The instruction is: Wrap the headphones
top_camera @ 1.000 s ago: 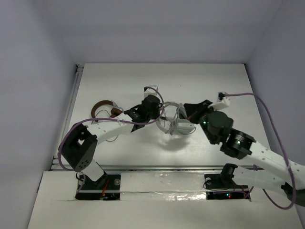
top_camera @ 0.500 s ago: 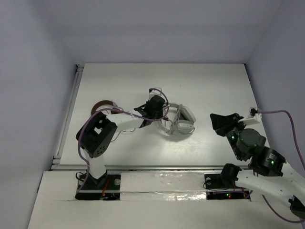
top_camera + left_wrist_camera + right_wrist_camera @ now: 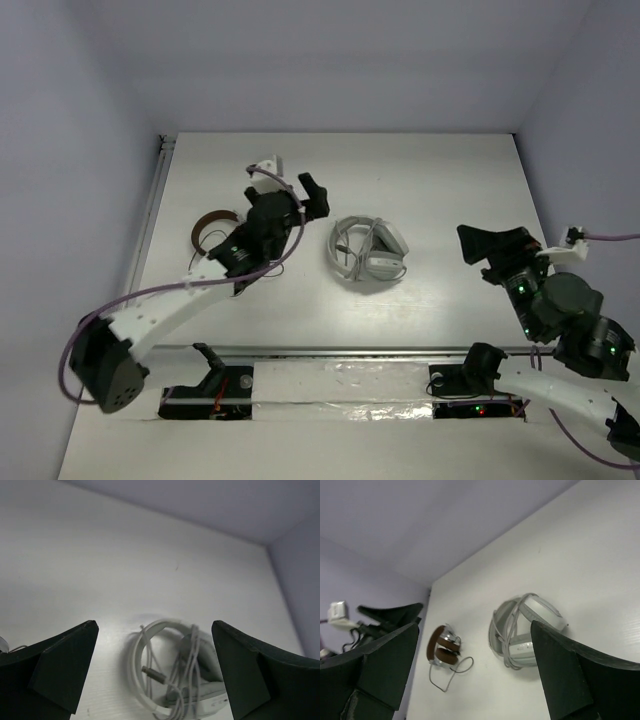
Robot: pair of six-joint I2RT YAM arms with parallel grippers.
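top external view: the headphones (image 3: pixel 368 250) are seen lying near the middle of the desk (image 3: pixel 430 175), and their thin grey cable (image 3: pixel 192 647) is looped around the folded earcups. the left pincer (image 3: pixel 305 195) is spread wide and nothing is pinched by it; it is found just left of the headphones, apart from them. the right pincer (image 3: pixel 495 245) is spread wide as well, near the right edge, well apart. smaller brown-banded headphones (image 3: pixel 215 228) are placed near the left edge.
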